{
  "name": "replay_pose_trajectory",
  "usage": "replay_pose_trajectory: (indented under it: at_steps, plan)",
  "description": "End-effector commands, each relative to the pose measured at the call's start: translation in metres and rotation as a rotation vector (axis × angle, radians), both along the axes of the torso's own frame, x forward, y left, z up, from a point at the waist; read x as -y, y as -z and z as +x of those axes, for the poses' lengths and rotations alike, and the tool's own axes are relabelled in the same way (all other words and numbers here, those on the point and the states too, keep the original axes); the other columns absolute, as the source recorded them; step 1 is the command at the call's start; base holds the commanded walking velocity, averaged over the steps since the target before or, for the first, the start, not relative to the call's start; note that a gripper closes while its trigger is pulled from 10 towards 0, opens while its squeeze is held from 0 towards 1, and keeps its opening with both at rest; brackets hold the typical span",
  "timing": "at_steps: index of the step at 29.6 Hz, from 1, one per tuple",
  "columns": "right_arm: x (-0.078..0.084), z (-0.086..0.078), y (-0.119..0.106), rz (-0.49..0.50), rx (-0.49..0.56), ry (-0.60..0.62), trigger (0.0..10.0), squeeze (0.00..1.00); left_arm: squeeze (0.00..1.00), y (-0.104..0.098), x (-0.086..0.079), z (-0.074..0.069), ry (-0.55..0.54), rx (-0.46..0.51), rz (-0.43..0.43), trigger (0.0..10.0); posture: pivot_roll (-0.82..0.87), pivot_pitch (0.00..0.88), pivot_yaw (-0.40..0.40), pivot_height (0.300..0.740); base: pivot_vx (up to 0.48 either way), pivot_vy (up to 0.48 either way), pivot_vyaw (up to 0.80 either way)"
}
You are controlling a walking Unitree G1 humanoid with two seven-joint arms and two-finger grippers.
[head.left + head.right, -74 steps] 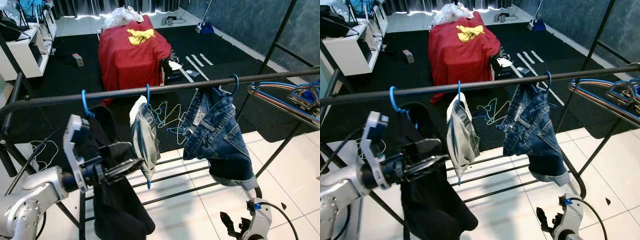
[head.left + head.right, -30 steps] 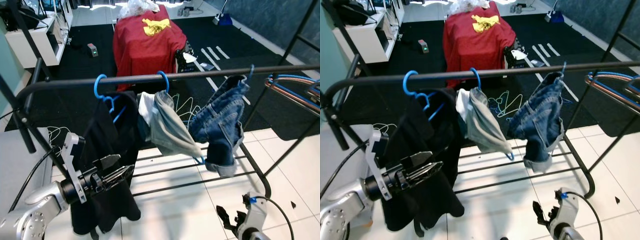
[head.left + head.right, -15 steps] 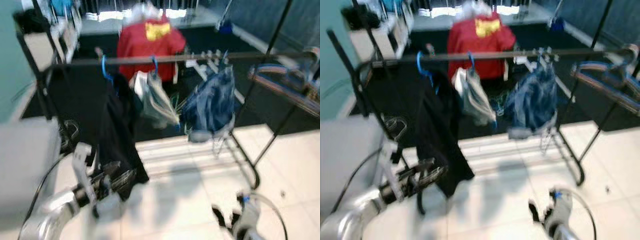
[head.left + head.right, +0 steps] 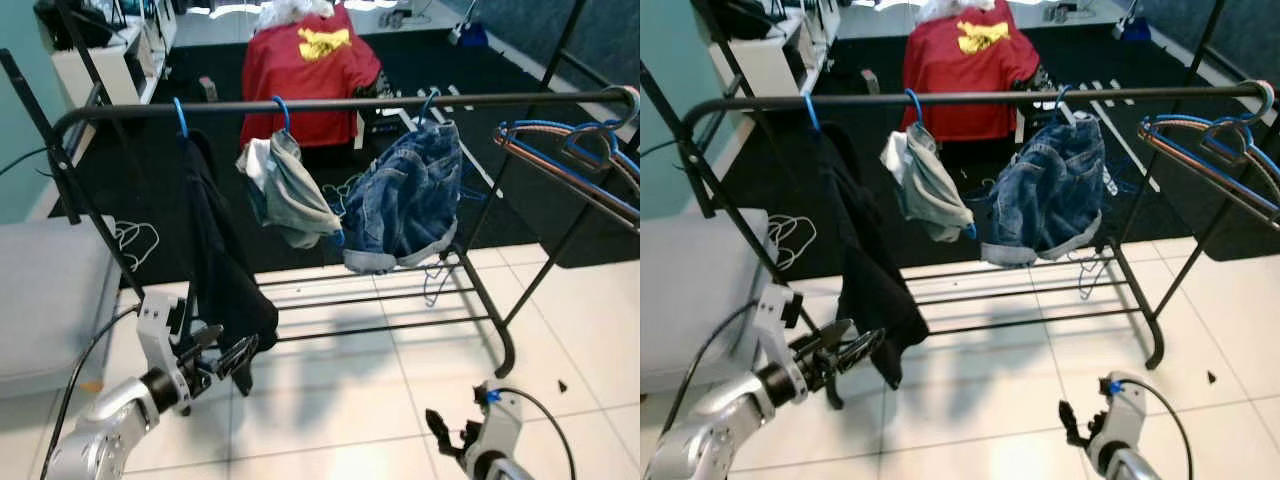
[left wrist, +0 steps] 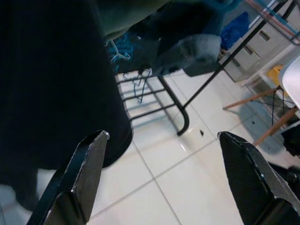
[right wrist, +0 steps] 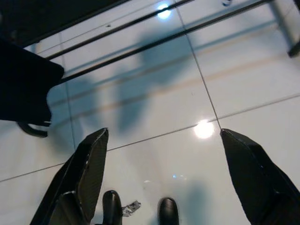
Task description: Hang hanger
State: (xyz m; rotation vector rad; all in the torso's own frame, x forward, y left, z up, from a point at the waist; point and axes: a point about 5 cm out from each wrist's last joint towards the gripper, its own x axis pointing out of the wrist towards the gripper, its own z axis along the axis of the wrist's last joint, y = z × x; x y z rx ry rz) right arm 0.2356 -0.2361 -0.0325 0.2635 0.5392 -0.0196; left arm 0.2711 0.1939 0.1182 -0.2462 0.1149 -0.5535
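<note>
A black clothes rail (image 4: 340, 102) carries three blue hangers. The left hanger (image 4: 180, 115) holds a long black garment (image 4: 215, 265), the middle hanger (image 4: 281, 110) a grey-white garment (image 4: 292, 192), and the right hanger (image 4: 430, 101) blue denim (image 4: 405, 198). My left gripper (image 4: 232, 350) is open and empty, low down beside the hem of the black garment, which looms dark in the left wrist view (image 5: 51, 84). My right gripper (image 6: 164, 132) hangs open over the white floor tiles.
More hangers hang at the right end of the rail. The rail's lower bars (image 4: 380, 300) and foot (image 4: 508, 365) run across the tiles. A grey bench (image 4: 40, 290) sits at the left, a red-covered table (image 4: 305, 65) behind the rack. White cable (image 4: 130, 240) lies on the dark carpet.
The whole view has pulled back from the rack, blurring on the way. My left gripper has dropped from the black garment's middle to its hem. The hung garments swung and settled.
</note>
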Motion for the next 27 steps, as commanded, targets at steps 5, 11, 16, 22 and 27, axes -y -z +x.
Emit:
replay_pose_trajectory:
  at_steps: [5,11,16,22,27]
  plan:
    - [0.002,-0.01,0.007,0.004,-0.039,0.014,10.0,0.0,0.0,-0.036,0.016,0.01,0.057,0.136,-0.012,10.0,-0.03,0.132,-0.005,0.74,0.0,-0.472,0.0]
    - [0.003,-0.011,0.007,0.003,-0.039,0.014,10.0,0.0,0.0,-0.061,0.032,0.017,0.127,0.221,-0.043,10.0,-0.03,0.133,-0.011,0.74,0.0,-0.472,0.0]
    - [0.002,-0.011,0.008,0.004,-0.04,0.013,10.0,0.0,0.0,-0.083,0.049,0.035,0.138,0.29,-0.043,10.0,-0.03,0.133,-0.015,0.74,0.0,-0.478,0.0]
    - [0.001,-0.012,0.008,0.005,-0.038,0.016,10.0,0.0,0.0,-0.097,0.073,0.066,0.012,0.3,0.019,10.0,-0.05,0.132,-0.004,0.74,0.0,-0.313,0.0]
    - [0.001,-0.012,0.008,0.006,-0.037,0.018,10.0,0.0,0.0,-0.095,0.073,0.07,-0.035,0.288,0.008,10.0,-0.05,0.132,-0.005,0.74,0.0,0.0,0.0]
